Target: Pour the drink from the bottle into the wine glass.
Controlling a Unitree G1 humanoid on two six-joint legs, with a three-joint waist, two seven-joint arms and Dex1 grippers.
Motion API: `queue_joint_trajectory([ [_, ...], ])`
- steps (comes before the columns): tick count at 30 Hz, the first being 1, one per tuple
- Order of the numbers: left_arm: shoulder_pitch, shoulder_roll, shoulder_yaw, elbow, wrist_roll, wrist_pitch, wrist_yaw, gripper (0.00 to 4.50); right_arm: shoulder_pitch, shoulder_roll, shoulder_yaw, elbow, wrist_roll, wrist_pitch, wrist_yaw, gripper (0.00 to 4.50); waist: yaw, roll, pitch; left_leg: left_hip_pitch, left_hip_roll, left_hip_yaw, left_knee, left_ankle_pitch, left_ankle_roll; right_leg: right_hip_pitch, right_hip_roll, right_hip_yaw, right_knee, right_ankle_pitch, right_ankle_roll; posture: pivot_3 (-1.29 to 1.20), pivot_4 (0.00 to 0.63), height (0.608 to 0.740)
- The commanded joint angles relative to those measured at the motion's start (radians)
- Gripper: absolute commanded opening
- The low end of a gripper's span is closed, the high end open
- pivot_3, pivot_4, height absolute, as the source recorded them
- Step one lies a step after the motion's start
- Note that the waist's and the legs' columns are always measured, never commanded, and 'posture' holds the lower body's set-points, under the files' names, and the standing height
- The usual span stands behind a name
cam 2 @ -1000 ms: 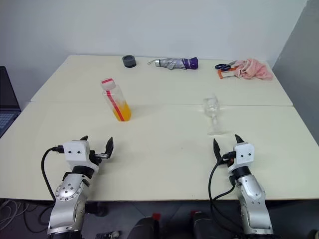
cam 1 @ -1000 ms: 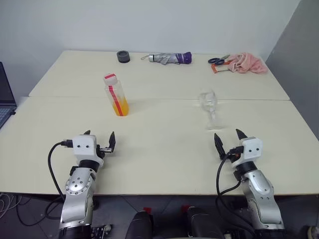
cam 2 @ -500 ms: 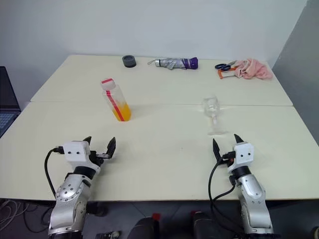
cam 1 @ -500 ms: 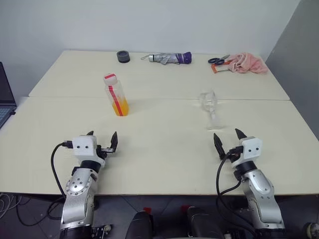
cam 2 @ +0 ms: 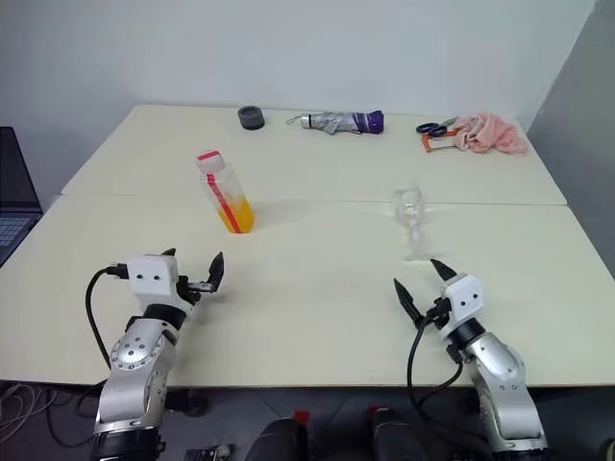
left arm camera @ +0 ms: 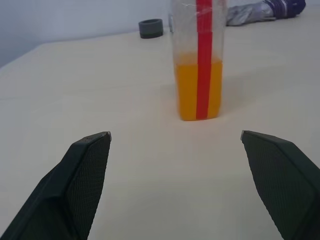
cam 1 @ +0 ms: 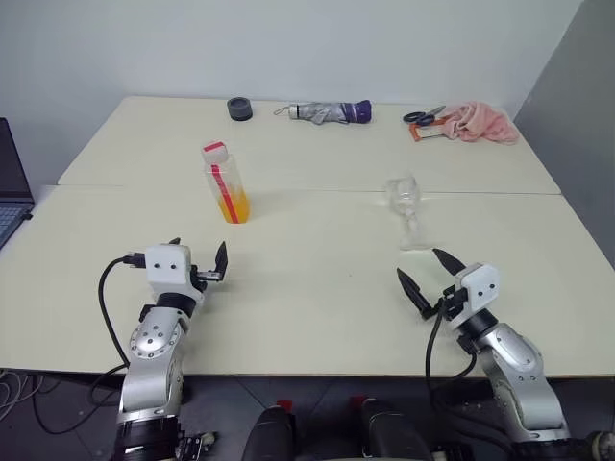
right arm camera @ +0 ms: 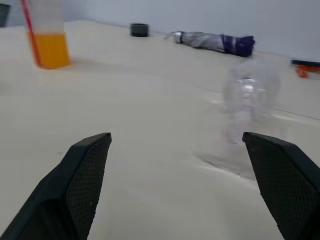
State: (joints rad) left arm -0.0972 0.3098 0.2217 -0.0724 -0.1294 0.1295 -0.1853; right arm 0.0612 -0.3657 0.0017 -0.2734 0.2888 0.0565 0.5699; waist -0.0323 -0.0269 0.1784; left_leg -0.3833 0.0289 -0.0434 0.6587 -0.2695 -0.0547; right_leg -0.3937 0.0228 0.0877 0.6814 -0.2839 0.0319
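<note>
The bottle stands upright on the left half of the table, capped, with the orange drink filling its lower part. My left gripper is open a short way in front of it, pointing at the bottle, with nothing between its fingers. The wine glass stands upright and empty on the right half. Just in front of the glass is my right gripper, open and angled to the left; in the right wrist view the wine glass lies toward one finger.
Along the far edge lie a black round object, a folded umbrella, scissors and a pink cloth. A laptop sits at the left edge. A seam runs across between two tabletops.
My right gripper has swung to point leftward and shifted a little left. My left gripper has edged forward toward the bottle. Bottle and glass have not moved.
</note>
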Motion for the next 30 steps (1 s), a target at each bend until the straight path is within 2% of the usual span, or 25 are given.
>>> queue_joint_trajectory([
  [1,-0.054,0.021,-0.015,-0.032,0.021,0.035,0.006,4.45,-0.034,-0.062,0.018,-0.118,0.102,0.132,0.085,4.50,0.000,0.000,0.000,0.000,0.000,0.000,0.000,0.000,0.000,0.000,0.000,0.000,0.000,0.000,0.000,0.00,0.150,0.740],
  [5,-0.124,0.018,-0.027,-0.018,0.024,0.089,0.013,4.45,-0.089,-0.098,0.036,-0.168,0.144,0.219,0.113,4.50,0.000,0.000,0.000,0.000,0.000,-0.001,0.000,0.000,0.000,0.000,0.000,-0.001,0.000,0.000,0.000,0.00,0.150,0.740],
  [12,-0.268,0.020,-0.030,0.065,0.029,0.127,0.031,4.45,-0.195,-0.087,0.054,-0.140,0.117,0.226,0.104,4.50,0.001,-0.001,0.000,-0.001,-0.001,-0.003,0.001,0.000,0.000,0.001,0.000,-0.002,-0.001,0.000,0.000,0.00,0.150,0.740],
  [21,-0.405,0.055,-0.019,0.199,0.024,0.142,0.010,4.45,-0.247,-0.111,0.057,-0.174,0.204,0.293,0.185,4.50,0.001,-0.001,0.000,-0.003,-0.001,-0.006,0.001,0.000,0.000,0.000,-0.001,-0.010,-0.001,0.002,-0.002,0.00,0.150,0.740],
  [30,-0.496,0.051,-0.038,0.305,0.040,0.108,0.008,4.45,-0.279,-0.103,0.071,-0.174,0.194,0.305,0.193,4.50,0.003,-0.001,0.000,-0.008,-0.002,-0.012,0.002,0.000,0.000,0.000,-0.002,-0.017,-0.001,0.003,-0.004,0.00,0.150,0.740],
])
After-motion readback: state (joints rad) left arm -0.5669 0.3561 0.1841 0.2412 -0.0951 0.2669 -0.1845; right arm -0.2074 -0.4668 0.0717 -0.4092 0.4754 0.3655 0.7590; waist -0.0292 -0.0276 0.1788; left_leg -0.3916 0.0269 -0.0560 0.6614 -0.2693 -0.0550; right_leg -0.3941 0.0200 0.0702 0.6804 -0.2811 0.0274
